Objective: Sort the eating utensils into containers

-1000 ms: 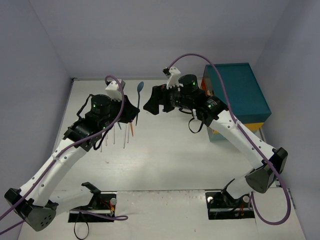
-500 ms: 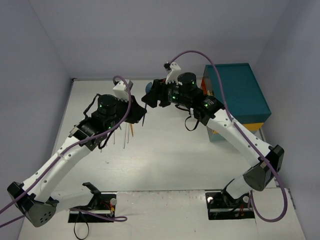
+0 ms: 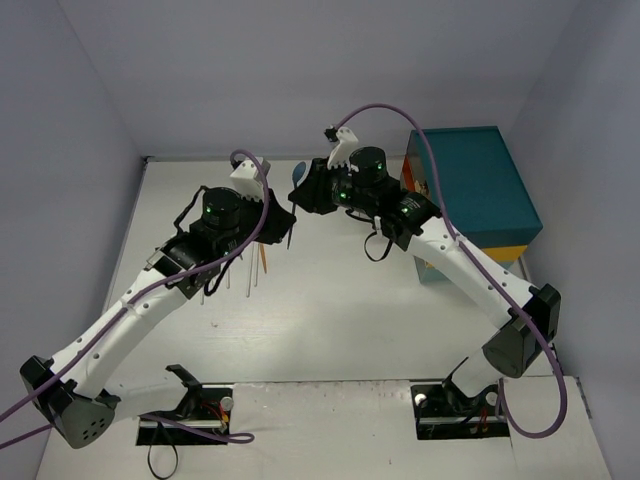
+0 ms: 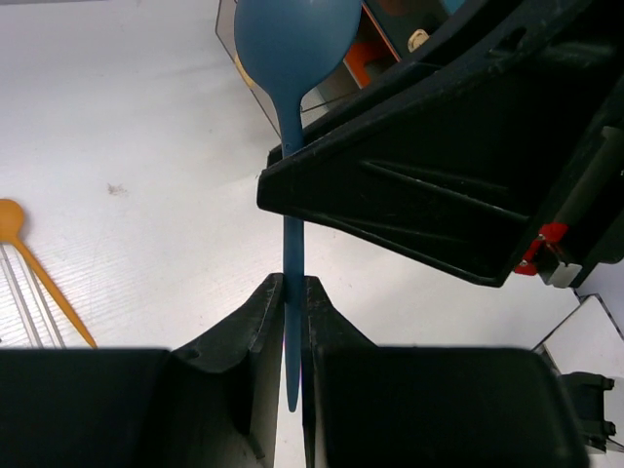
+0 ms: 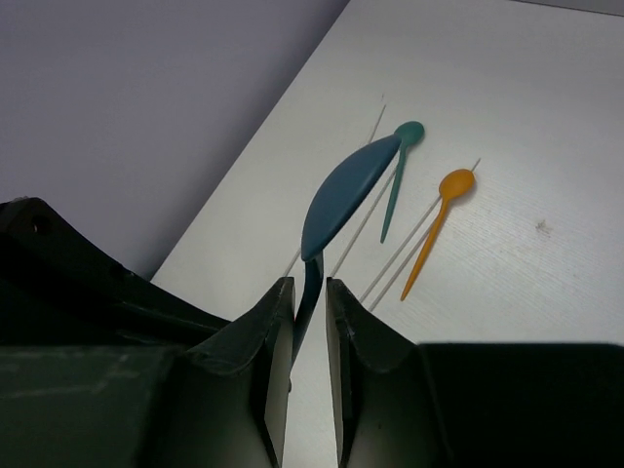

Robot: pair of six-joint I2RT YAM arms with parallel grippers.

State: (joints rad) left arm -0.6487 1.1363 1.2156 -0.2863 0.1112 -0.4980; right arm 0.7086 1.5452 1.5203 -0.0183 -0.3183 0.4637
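A blue spoon (image 4: 292, 39) is held up between both arms above the table's far middle. My left gripper (image 4: 292, 283) is shut on the lower part of its handle. My right gripper (image 5: 309, 283) has its jaws drawn in round the spoon's neck, just under the bowl (image 5: 346, 190). From above, the two grippers meet, the left (image 3: 283, 222) just below the right (image 3: 300, 190). An orange spoon (image 5: 434, 229), a teal spoon (image 5: 400, 175) and clear utensils (image 5: 390, 244) lie on the table below. Part of a see-through container (image 4: 232, 39) shows behind the spoon's bowl.
A large teal chest (image 3: 480, 190) with a yellow band stands at the far right, close behind the right arm. The loose utensils (image 3: 250, 270) lie under the left arm's wrist. Walls close in the table at the back and on both sides.
The left arm has carried the blue spoon right, up to the right gripper. The right gripper's jaws have gone from wide open to drawn in on the spoon's neck.
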